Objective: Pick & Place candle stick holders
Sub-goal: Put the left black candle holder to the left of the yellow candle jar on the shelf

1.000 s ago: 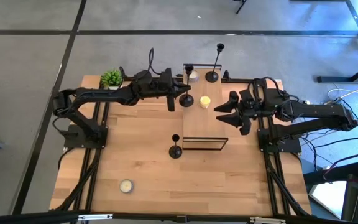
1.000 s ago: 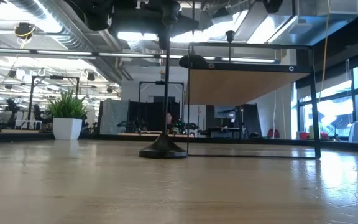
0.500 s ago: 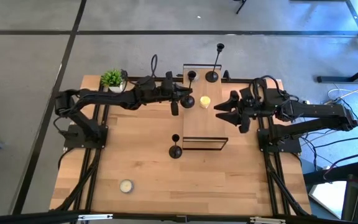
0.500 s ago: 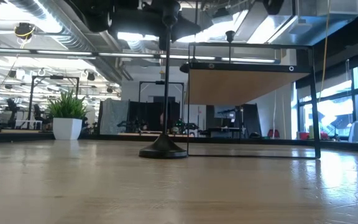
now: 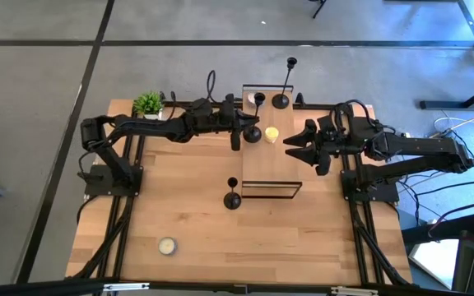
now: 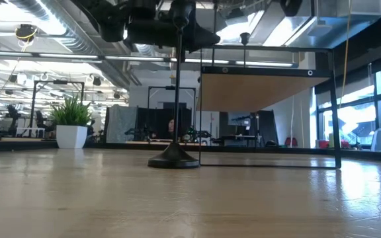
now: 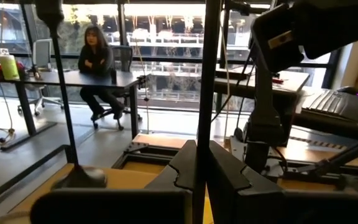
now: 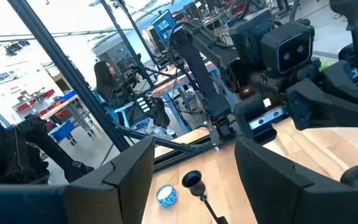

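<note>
My left gripper (image 5: pixel 253 122) is shut on a tall black candle stick holder (image 5: pixel 259 99) over the raised wooden shelf (image 5: pixel 274 164). A second tall holder (image 5: pixel 282 100) stands on its round base at the shelf's far end. A third holder (image 5: pixel 232 200) stands on its base on the table in front of the shelf. My right gripper (image 5: pixel 290 146) hangs open in the air at the shelf's right side, holding nothing. My left gripper pinches the holder's thin stem (image 7: pixel 204 118) between its two fingers (image 7: pixel 182 171). The fingers come level from the table's left and lie across the stem. The holder stands upright, its round base (image 5: pixel 252 134) low over the shelf; whether the base touches the shelf, I cannot tell.
A yellow candle (image 5: pixel 271 134) lies on the shelf just right of the held holder. A white candle (image 5: pixel 166 245) sits near the table's front left. A green potted plant (image 5: pixel 147 104) stands at the far left corner. A person sits in the room beyond (image 7: pixel 95 59).
My left gripper has reached toward the table's right edge and sunk a little, carrying the upright holder farther in over the shelf. The right arm has kept still.
</note>
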Controlling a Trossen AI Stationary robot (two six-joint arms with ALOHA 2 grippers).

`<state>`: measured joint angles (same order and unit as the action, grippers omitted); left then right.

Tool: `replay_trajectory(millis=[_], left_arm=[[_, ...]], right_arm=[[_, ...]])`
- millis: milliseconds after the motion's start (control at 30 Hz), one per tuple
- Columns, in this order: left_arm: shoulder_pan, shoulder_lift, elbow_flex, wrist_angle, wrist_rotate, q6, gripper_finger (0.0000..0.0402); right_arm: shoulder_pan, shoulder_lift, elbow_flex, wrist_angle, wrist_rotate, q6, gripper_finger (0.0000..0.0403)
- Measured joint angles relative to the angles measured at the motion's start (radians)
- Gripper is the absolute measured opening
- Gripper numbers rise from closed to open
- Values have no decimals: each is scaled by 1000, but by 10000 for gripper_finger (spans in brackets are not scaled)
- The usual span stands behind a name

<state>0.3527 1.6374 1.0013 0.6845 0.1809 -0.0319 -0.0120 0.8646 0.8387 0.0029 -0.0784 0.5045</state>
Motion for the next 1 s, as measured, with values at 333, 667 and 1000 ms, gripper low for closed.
replay_trajectory(millis=[333,667,1000], left_arm=[[0,19,2,19,28,-6,10],[3,58,1,59,31,-6,10],[4,63,-4,73,31,-10,10]], right_arm=[[0,0,0,0,0,-16,227],[0,0,0,0,-1,-16,227],[1,0,0,1,-4,-11,227]])
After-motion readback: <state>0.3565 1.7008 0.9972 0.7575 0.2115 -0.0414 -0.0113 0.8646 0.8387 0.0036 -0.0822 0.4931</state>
